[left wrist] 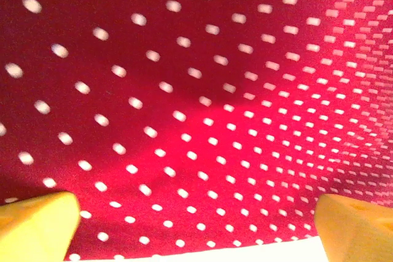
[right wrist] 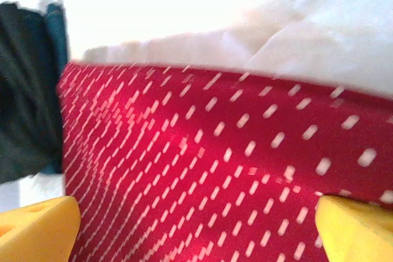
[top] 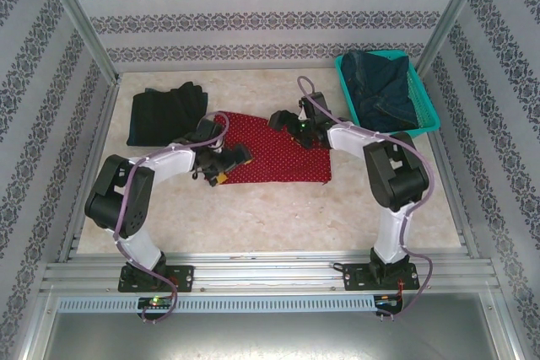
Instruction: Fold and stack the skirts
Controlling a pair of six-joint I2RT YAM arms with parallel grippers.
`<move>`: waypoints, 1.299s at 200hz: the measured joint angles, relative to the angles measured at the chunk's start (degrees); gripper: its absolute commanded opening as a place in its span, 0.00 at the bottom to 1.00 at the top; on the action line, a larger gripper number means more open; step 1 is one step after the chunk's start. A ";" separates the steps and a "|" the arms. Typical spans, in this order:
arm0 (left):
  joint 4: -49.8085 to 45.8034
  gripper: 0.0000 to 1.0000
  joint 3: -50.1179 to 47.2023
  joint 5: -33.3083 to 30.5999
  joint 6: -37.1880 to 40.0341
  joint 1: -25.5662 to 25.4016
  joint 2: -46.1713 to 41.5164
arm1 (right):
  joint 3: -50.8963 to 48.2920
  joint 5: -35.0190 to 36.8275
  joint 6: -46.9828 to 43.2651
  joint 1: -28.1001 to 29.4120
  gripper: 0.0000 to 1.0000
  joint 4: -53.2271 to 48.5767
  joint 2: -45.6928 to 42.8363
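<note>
Top view: the red dotted skirt [top: 283, 156] lies flat mid-desk, the black skirt [top: 166, 115] is folded far left, and a denim skirt [top: 384, 90] waits in the basket [top: 429, 120]. The left end effector [top: 218, 168] is at the red skirt's near-left edge, the right end effector [top: 291, 122] at its far edge.

Left wrist: fingertips [left wrist: 37, 225] spread, nothing pinched.

Right wrist: fingertips [right wrist: 37, 228] spread too.

This looks like setup for the fold. Next, both need to pinch the edges.
</note>
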 measured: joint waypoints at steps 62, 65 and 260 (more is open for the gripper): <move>1.86 1.00 -3.98 0.76 -0.17 0.00 -4.00 | 7.80 1.55 -0.15 -0.87 0.98 -5.84 3.93; 1.66 1.00 -3.72 0.76 -0.13 0.00 -4.00 | 8.22 1.01 -0.15 -0.83 0.98 -5.86 3.93; 5.79 1.00 34.42 -9.79 6.99 3.56 26.49 | 3.23 4.13 -3.26 -6.64 0.98 -12.85 -3.89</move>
